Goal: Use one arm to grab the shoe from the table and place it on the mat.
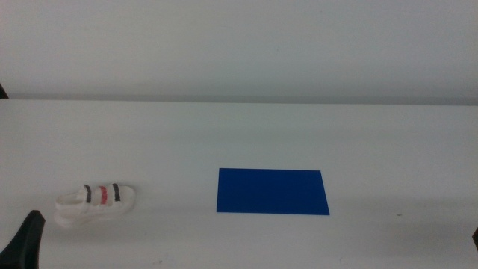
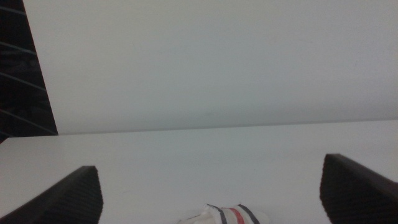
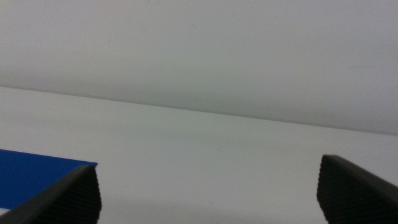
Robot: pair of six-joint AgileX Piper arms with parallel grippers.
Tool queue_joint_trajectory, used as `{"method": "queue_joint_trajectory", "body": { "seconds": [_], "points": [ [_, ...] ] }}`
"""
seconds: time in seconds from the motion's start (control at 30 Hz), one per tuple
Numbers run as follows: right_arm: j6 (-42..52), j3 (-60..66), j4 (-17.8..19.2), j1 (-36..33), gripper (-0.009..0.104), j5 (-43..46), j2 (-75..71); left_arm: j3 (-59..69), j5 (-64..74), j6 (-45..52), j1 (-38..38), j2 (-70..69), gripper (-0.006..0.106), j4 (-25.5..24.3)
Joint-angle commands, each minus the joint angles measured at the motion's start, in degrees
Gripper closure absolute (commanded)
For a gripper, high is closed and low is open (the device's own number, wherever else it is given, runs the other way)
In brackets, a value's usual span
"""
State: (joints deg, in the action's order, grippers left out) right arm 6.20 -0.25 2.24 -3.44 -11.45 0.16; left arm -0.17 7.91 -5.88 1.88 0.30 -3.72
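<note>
The white shoe (image 1: 97, 203), with dark, red and dark straps, lies on its sole at the front left of the white table (image 1: 239, 134). The deep-blue mat (image 1: 272, 191) lies flat at the table's middle, well to the right of the shoe. My left gripper (image 1: 26, 240) shows at the bottom left corner, just in front of and left of the shoe. In the left wrist view the left gripper (image 2: 210, 169) is open and empty, with the shoe's top (image 2: 227, 216) low between the jaws. My right gripper (image 3: 208, 169) is open and empty, with a corner of the mat (image 3: 31, 177) in its view.
A plain white wall (image 1: 239, 45) stands behind the table. A dark panel (image 2: 22, 68) shows at the table's side in the left wrist view. Bare table lies between the shoe and the mat.
</note>
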Motion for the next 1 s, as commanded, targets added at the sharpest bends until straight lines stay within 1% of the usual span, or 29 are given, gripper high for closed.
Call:
{"method": "queue_joint_trajectory", "body": {
  "seconds": [0.0, 0.07, 0.1, 0.17, 0.23, 0.33, 0.4, 0.5, 0.6, 0.73, 0.8, 0.87, 0.9, 0.97],
  "points": [
    [0.0, 2.4, 0.2, 0.0, 0.002, 0.4, -2.2, 2.3, -0.7, 0.0, -0.2, -2.4, 0.007, 0.7],
    [0.0, 2.4, 0.2, 0.0, 0.002, 0.4, -2.2, 2.3, -0.7, -0.1, -0.2, -2.4, 0.007, 0.7],
    [0.0, 2.4, 0.2, 0.0, 0.002, 0.4, -2.2, -3.0, 2.3, -0.1, -0.1, 3.3, 0.007, 0.7],
    [0.0, 2.4, 0.2, 0.0, 0.002, 0.4, -2.2, -8.8, 6.1, -0.1, -0.1, 9.7, 0.007, 0.7],
    [0.0, 2.4, 0.2, 0.0, 0.002, 0.4, -2.2, -17.6, 11.9, 1.2, -0.1, 19.0, 0.007, 0.7],
    [0.0, 2.4, 0.2, 0.0, 0.002, 0.4, -2.2, -31.8, 24.1, 10.8, -0.1, 32.8, 0.007, 2.6],
    [0.0, 2.4, 0.2, 0.0, 0.002, 0.4, -2.2, -40.5, 32.8, 17.6, -0.1, 41.6, 0.007, 2.9],
    [0.0, 2.4, 0.2, 0.0, 0.002, 0.4, -2.2, -50.0, 41.3, 24.9, -0.1, 52.8, 0.007, 4.2],
    [0.0, 2.4, 0.2, 0.0, 0.002, 0.4, -2.2, -57.6, 48.5, 35.2, -0.1, 63.4, 0.007, 4.7],
    [0.0, 2.4, 0.2, 0.0, 0.002, 0.4, -2.2, -64.0, 58.5, 45.0, -0.1, 74.0, 0.007, 4.7],
    [0.0, 2.4, 0.2, 0.0, 0.002, 0.4, -2.2, -65.6, 58.2, 54.5, -0.1, 78.9, 0.007, 4.6],
    [0.0, 2.4, 0.2, 0.0, 0.002, 0.4, -2.2, -65.9, 57.2, 61.3, -0.1, 82.4, 0.007, 4.5],
    [0.0, 2.4, 0.2, 0.0, 0.002, 0.4, -2.2, -65.9, 56.6, 63.8, -0.1, 84.1, 0.007, 4.3],
    [0.0, 2.4, 0.2, 0.0, 0.002, 0.4, -2.2, -65.9, 55.9, 64.7, -0.1, 87.1, 0.007, 4.4]
  ]
}}
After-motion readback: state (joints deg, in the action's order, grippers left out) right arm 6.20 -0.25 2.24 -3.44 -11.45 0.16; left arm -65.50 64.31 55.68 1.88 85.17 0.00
